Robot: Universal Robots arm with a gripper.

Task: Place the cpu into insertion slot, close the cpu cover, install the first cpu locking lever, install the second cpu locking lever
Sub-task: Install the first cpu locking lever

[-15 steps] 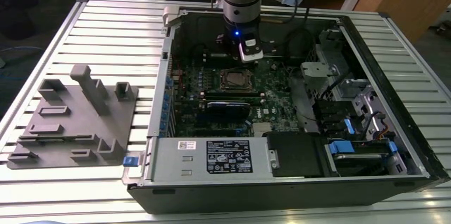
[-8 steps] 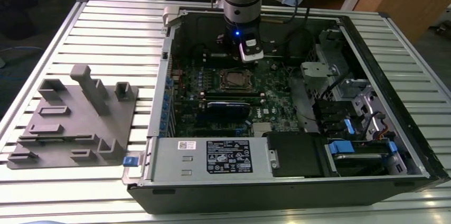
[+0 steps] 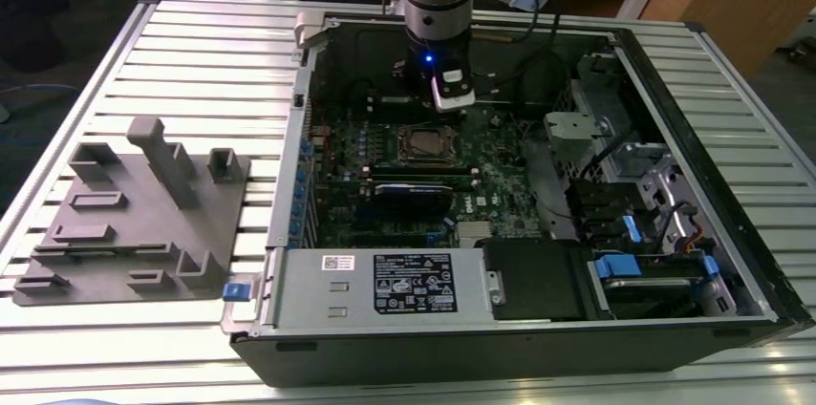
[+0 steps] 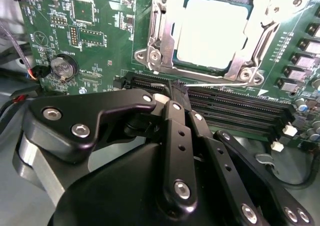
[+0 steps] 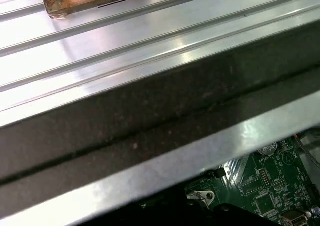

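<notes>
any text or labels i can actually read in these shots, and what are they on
No text reads clearly.
White and black labels on the grey metal box at the front of the computer case: print too small.
White markings on the green circuit board in the second wrist view: too small and blurred.
Small sticker on the board in the exterior view: unreadable.

The arm (image 3: 434, 4) hangs over the open case (image 3: 536, 329), its gripper (image 3: 453, 99) seemingly just above the cpu (image 3: 423, 144).

Green board (image 4: 100, 41), silver-grey cpu (image 4: 212, 34), black gripper (image 4: 176, 94), grey ribbed table (image 3: 204, 52).
</notes>
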